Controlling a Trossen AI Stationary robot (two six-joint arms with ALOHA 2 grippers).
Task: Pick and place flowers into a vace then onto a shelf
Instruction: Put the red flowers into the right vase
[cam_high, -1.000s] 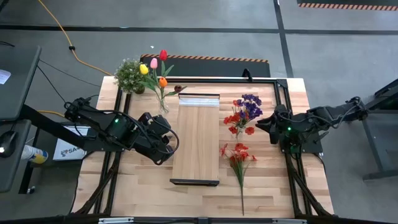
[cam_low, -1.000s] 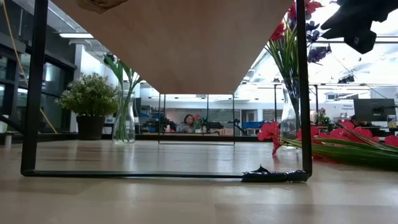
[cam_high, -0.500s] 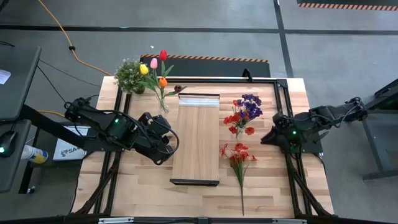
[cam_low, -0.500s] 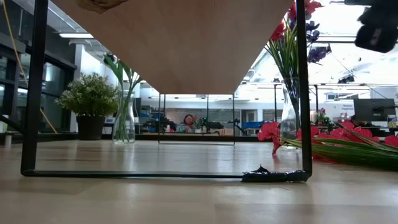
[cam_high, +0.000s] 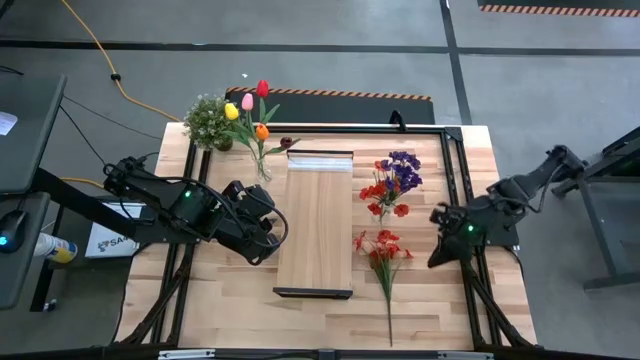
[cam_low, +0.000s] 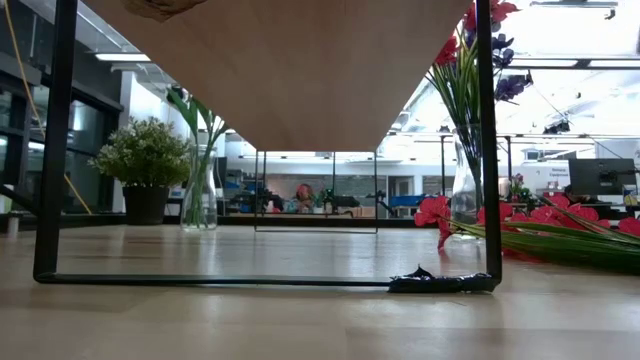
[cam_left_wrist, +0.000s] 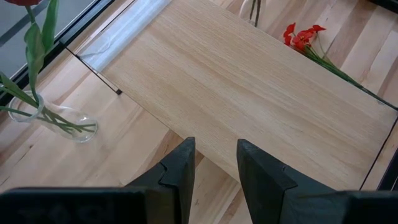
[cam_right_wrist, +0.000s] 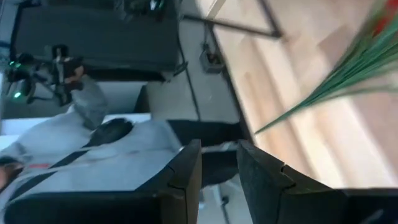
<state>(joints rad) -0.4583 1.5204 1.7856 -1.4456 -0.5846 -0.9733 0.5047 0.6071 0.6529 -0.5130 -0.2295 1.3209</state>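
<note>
Two glass vases (cam_high: 262, 168) of flowers (cam_high: 250, 112) stand on the bench (cam_high: 220, 300), one loose red spray (cam_high: 383, 252), one potted plant (cam_high: 209, 122), one shelf (cam_high: 316, 225).

Even, bright overhead light gives soft shadows on the table (cam_high: 230, 300), ceiling lamps (cam_low: 570, 8) glare white in the low view, and beyond the right gripper (cam_right_wrist: 217, 186) everything smears with motion blur.

Left tool (cam_left_wrist: 214, 163) fingers slightly parted, empty, above shelf (cam_left_wrist: 249, 87) edge; glass vase (cam_left_wrist: 59, 121) beside shelf; red flowers (cam_left_wrist: 303, 36) beyond.
</note>
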